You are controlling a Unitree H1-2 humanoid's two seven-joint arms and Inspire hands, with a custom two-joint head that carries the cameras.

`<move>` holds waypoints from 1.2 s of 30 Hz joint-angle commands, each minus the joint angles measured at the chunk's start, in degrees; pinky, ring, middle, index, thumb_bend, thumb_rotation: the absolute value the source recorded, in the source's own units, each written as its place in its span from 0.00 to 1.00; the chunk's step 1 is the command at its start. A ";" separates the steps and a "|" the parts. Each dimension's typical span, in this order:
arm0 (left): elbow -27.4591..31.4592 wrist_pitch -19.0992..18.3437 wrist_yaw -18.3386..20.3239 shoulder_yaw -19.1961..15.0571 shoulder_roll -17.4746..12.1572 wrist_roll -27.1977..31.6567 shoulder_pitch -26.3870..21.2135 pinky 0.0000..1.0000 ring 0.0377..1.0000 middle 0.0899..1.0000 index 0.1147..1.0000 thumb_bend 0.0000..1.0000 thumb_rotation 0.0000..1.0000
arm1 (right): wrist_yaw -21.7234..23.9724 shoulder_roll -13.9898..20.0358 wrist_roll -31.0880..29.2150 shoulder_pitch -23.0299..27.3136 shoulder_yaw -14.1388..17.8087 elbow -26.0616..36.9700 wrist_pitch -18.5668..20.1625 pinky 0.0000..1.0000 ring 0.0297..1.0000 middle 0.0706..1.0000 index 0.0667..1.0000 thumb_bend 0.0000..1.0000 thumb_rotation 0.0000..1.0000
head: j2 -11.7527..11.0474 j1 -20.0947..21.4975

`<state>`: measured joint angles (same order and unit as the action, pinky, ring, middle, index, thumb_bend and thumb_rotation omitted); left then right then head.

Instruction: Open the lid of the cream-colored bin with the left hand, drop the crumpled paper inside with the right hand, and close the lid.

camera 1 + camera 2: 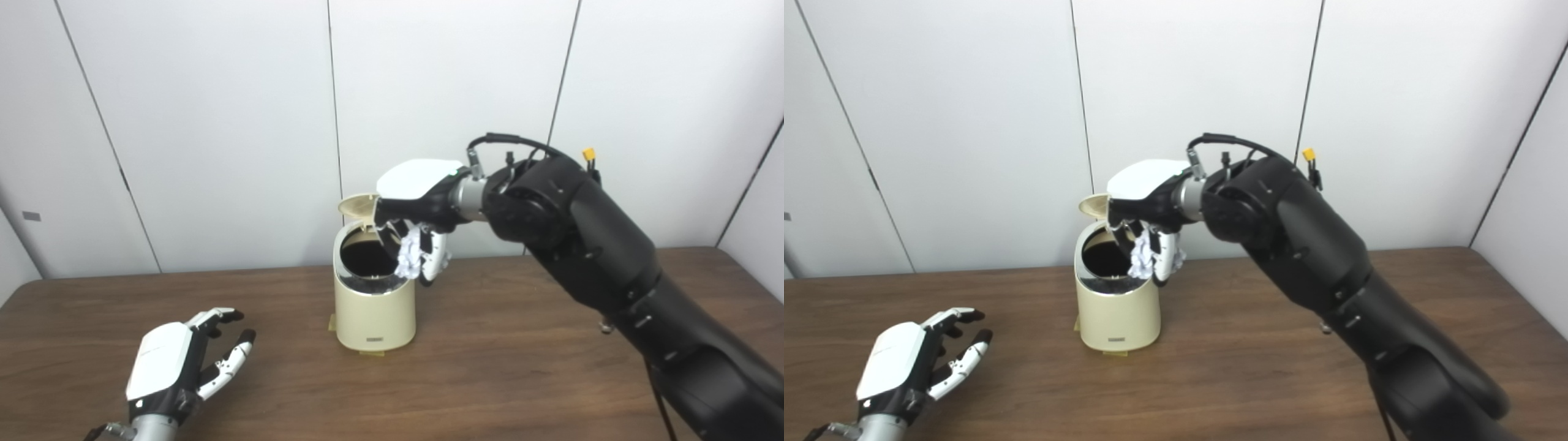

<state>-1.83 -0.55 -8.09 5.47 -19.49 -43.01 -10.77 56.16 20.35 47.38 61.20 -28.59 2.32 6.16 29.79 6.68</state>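
A cream-colored bin (375,312) stands upright near the middle of the wooden table (490,367). Its lid (359,205) is tipped up at the back, showing the dark inside. My right hand (416,202) hangs over the bin's right rim, fingers pointing down and shut on the crumpled white paper (409,254). The paper hangs at the rim's right edge, just above it. My left hand (177,361) rests low at the table's front left, well apart from the bin, open and holding nothing.
A white panelled wall (245,122) rises right behind the table. My black right arm (612,269) slants across the right half of the table. The table's far right corner (723,251) shows at the right.
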 commanded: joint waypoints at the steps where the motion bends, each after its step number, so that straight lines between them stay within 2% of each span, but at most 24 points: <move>1: 1.67 0.64 -1.40 -0.18 -0.51 -0.44 -2.15 0.52 0.66 0.73 0.72 0.47 0.86 | -1.84 -0.13 0.57 3.45 0.68 -0.31 -0.21 0.19 0.24 0.35 0.46 0.52 0.00 | -0.01 -0.05; 3: 1.69 0.46 -1.36 -0.15 -0.41 -0.47 -2.17 0.52 0.66 0.73 0.73 0.47 0.87 | -2.60 -1.05 0.76 3.74 -0.02 -1.43 -1.38 0.18 0.23 0.35 0.46 0.52 0.00 | -0.08 -0.27; 5: 1.61 0.39 -1.44 -0.06 -0.37 -0.63 -2.22 0.53 0.66 0.73 0.73 0.48 0.88 | -3.24 -1.87 0.88 4.01 -0.49 -2.50 -2.13 0.15 0.19 0.41 0.44 0.53 0.00 | -0.17 -0.44; 8: 1.92 0.13 -1.32 -0.06 -0.11 -0.48 -2.14 0.53 0.67 0.73 0.73 0.48 0.88 | -4.40 -3.18 0.91 4.19 -0.90 -4.44 -2.73 0.14 0.18 0.43 0.44 0.53 0.00 | -0.35 -1.00; 16: 3.82 -0.69 -0.49 0.12 0.39 -0.72 -1.61 0.55 0.68 0.74 0.73 0.46 0.85 | -11.31 -5.19 3.19 3.31 -2.01 -8.86 -5.67 0.12 0.15 0.43 0.44 0.53 0.00 | -0.01 -1.75; 21: 4.02 -0.69 -0.45 0.18 0.27 -0.64 -1.49 0.54 0.68 0.74 0.73 0.46 0.84 | -18.09 -5.82 5.12 2.13 -1.75 -12.02 -7.09 0.13 0.17 0.43 0.44 0.53 0.00 | -0.04 -1.86; 23: 4.21 -1.03 -0.30 0.06 0.36 -0.55 -1.39 0.54 0.67 0.74 0.73 0.46 0.84 | -19.93 -5.88 5.61 2.05 -1.87 -13.39 -7.28 0.14 0.18 0.36 0.45 0.52 0.00 | 0.05 -1.84; 25: 4.29 -1.01 -0.31 0.03 0.33 -0.46 -1.34 0.53 0.67 0.74 0.73 0.46 0.83 | -21.88 -5.68 6.04 2.11 -2.11 -14.59 -8.16 0.15 0.20 0.35 0.46 0.52 0.00 | 0.09 -1.78; 32: 4.54 -1.02 0.05 0.02 0.27 -0.43 -1.26 0.54 0.68 0.74 0.73 0.47 0.84 | -28.96 -4.61 7.76 2.24 -2.97 -17.82 -13.10 0.16 0.20 0.35 0.45 0.52 0.00 | 0.19 -1.59; 36: 4.25 -0.60 -0.17 -0.01 0.21 -0.54 -1.25 0.54 0.67 0.74 0.72 0.47 0.83 | -30.33 -4.07 9.75 2.57 -3.66 -18.53 -14.12 0.18 0.23 0.39 0.44 0.53 0.00 | 0.24 -1.53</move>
<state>0.43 -1.82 -6.93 5.92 -18.45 -43.14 -10.65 28.00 14.95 55.93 60.67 -32.95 -16.76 -7.45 29.97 5.10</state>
